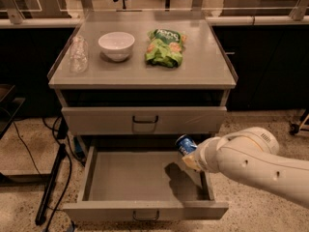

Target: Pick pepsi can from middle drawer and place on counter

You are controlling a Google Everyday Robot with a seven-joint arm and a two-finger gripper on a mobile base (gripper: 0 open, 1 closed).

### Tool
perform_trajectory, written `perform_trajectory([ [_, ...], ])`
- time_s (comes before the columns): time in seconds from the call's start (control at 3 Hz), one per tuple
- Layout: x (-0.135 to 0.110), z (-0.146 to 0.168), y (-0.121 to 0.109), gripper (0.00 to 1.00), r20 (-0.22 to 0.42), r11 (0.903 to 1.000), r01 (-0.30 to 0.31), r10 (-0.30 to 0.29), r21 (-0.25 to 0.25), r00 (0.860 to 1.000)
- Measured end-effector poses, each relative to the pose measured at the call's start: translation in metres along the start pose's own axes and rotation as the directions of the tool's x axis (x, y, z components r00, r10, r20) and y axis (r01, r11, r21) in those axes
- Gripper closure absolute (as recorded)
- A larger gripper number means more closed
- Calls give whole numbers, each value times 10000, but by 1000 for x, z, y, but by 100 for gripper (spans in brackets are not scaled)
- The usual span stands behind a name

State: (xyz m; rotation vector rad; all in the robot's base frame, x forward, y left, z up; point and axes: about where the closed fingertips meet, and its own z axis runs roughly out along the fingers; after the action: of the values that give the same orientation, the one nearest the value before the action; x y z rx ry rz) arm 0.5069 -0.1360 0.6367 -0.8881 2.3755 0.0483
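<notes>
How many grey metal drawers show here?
2. A closed grey drawer front sits below the matte grey counter; the open middle drawer lies below it, where the gripper holds the dark blue pepsi can. Lower ones may be hidden.

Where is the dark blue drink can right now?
Right of centre in the camera view, the dark blue metal can sits in the gripper, above the right side of the open grey metal drawer.
</notes>
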Motion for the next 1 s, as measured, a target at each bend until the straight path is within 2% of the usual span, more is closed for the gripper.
perform_trajectory([
  [0.33, -10, -30, -25, 100, 422, 9974, -161, 131, 706, 9990],
  [0.67, -15, -35, -27, 100, 500, 9967, -123, 83, 799, 9987],
  [1.0, -34, -53, -38, 100, 810, 9930, 11, -108, 1185, 9967],
])
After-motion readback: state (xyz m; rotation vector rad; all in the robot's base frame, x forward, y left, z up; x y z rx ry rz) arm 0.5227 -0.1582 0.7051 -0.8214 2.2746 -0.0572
